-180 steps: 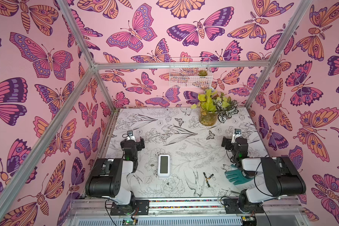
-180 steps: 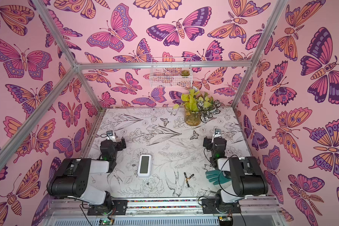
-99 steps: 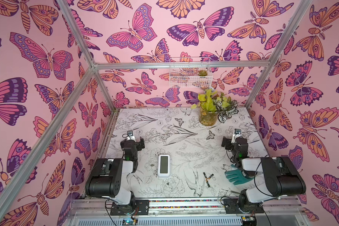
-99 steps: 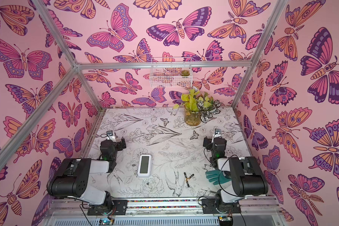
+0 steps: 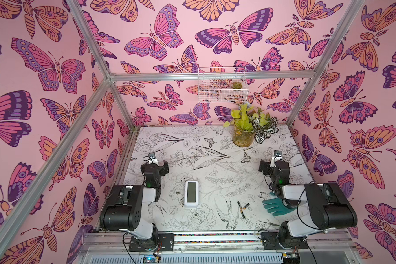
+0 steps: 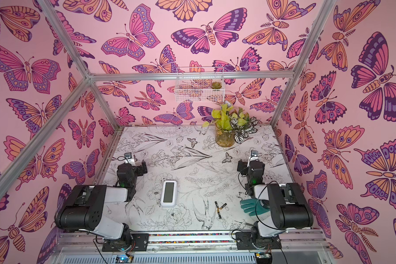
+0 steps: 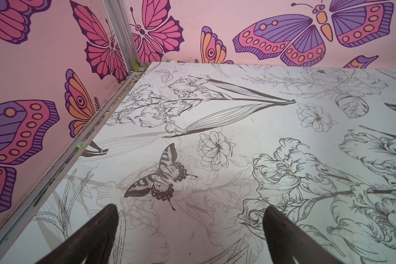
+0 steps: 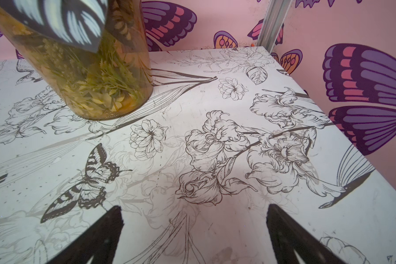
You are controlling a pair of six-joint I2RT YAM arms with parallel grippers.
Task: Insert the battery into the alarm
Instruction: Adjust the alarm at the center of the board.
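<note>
Lying flat on the table (image 5: 215,164), the alarm (image 5: 191,193) sits at lower centre of both top views, screen up. Batteries (image 5: 242,206) lie loose toward the frame's right of it, not touching it. A glove (image 5: 272,206) lies further right, partly under the right arm. Left gripper (image 7: 190,210) and right gripper (image 8: 194,210): fingers spread wide, grasping nothing, over bare table. A plant jar (image 5: 242,139) stands at the table's upper right.

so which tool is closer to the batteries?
The right tool: the batteries sit toward it, between the alarm and the teal glove. The left tool is farther off, past the alarm.
</note>
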